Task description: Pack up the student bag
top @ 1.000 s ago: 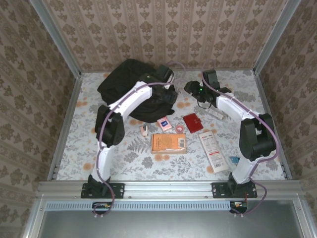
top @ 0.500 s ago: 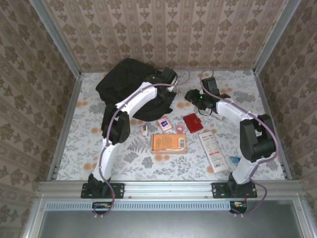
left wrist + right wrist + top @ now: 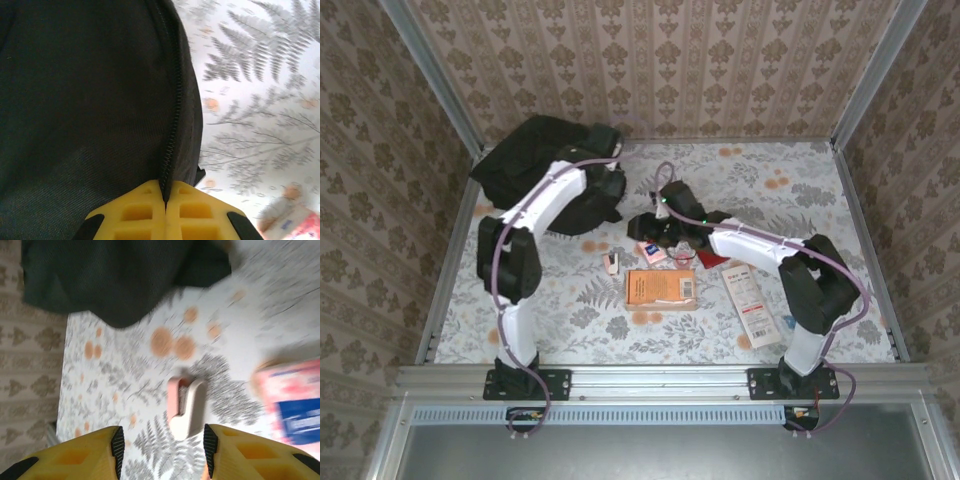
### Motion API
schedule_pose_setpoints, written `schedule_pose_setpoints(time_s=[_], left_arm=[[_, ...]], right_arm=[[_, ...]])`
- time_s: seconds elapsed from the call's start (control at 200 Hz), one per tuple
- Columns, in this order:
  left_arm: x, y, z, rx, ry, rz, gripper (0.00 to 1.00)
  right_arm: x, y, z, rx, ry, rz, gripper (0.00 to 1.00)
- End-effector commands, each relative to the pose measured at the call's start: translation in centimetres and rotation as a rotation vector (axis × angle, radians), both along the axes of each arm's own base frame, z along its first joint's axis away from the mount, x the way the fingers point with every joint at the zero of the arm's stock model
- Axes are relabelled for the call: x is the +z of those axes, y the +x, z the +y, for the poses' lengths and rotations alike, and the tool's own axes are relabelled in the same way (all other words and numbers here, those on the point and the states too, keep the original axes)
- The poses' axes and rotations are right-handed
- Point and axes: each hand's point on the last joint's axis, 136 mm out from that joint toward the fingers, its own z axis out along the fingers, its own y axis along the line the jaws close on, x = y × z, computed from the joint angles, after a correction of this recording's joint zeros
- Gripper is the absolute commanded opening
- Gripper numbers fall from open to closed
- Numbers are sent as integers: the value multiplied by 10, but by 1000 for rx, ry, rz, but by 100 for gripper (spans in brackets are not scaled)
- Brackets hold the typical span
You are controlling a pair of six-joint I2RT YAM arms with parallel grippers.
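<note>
Left claw [image 3: 165,192] pinches the student bag [image 3: 75,100] at its zipper [image 3: 170,125], and the thin fabric may slip free; right claw [image 3: 162,446] hangs half-open above the table [image 3: 125,385].

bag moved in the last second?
Yes. The student bag has shifted left, toward the left wall and away from the orange box, which stayed put.

An orange box [image 3: 660,288] lies flat on the tablecloth [image 3: 800,190], which has a print of ferns and flowers. Just beyond its left end lies a small pink and white object [image 3: 610,263], and near that a pink packet with a blue label [image 3: 648,250]. To the right of the box a long white packet [image 3: 750,305] lies slanted. The walls have patterned wallpaper [image 3: 660,60].
</note>
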Motion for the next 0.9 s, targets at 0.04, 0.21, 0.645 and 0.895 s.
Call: schedule_pose_setpoints(time_s=[0.04,0.21,0.645,0.895], left_arm=[[20,-6,49,154,-29,-74,0],[28,-26,99,277,22,-126,0],[44,-48,123,320,-39,-161,0],[40,-65,95,225,-100,-103,0]], right_arm=[[-3,-18,47,76,54,39,48],[-29,-45,99,140,52,117,49],[-103,-24,98,-66,-339,46,45],[-119,10,2,-320,-546,31,46]])
